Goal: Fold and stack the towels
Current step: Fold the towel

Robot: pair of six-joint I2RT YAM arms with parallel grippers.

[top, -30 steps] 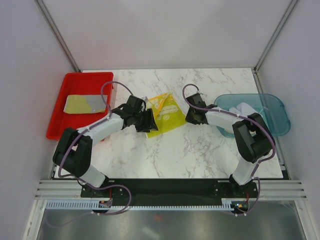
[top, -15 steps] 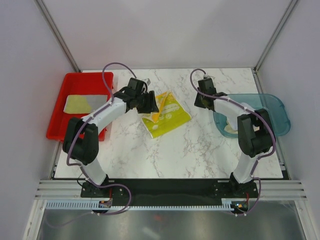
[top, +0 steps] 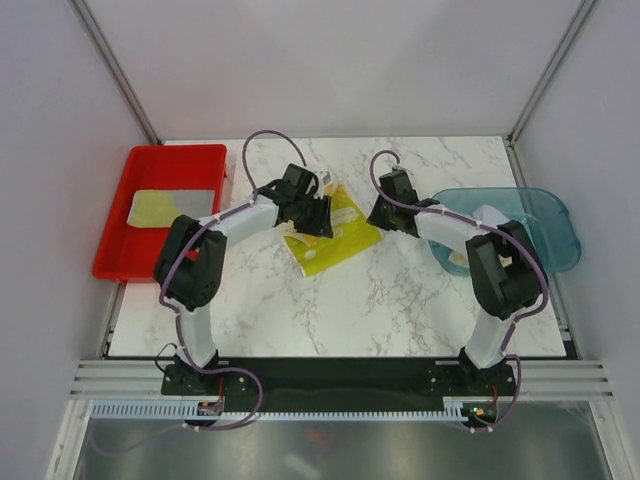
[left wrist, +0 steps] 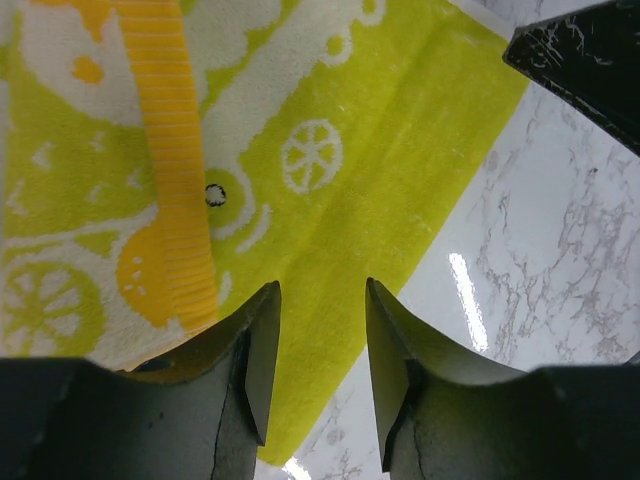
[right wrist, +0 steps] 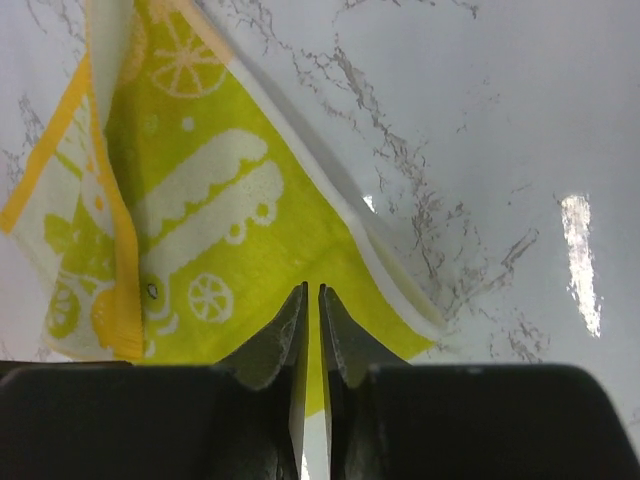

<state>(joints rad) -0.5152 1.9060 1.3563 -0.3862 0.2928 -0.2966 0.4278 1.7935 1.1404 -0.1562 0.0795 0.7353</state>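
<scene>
At the near edge of the marble table (top: 350,310) the two arms are bolted side by side, and both bend inward toward the middle. There a yellow-green towel (top: 345,240) lies flat on the bare table top, turned so that one corner points toward the arms. It is printed with white cars and wheels, and a flap with an orange ribbed band lies folded over its left part. The left gripper (left wrist: 320,290) hangs over the towel's left part, close to that orange band. Its jaws stand spread, and the cloth shows through the gap between them with nothing pinched. The right gripper (right wrist: 311,290) sits at the towel's right side, over the cloth near its white-edged border. Its jaws are pressed almost together with only a thin slit between them, and I cannot tell whether they nip the cloth. Well apart on the left stands a red tray (top: 140,245), and a folded towel (top: 175,207), pale yellow and grey, lies flat across its middle. On the right, partly behind the right arm (top: 500,270), is a teal bin (top: 555,215) holding a white cloth (top: 490,214) and a cream cloth (top: 458,260).
</scene>
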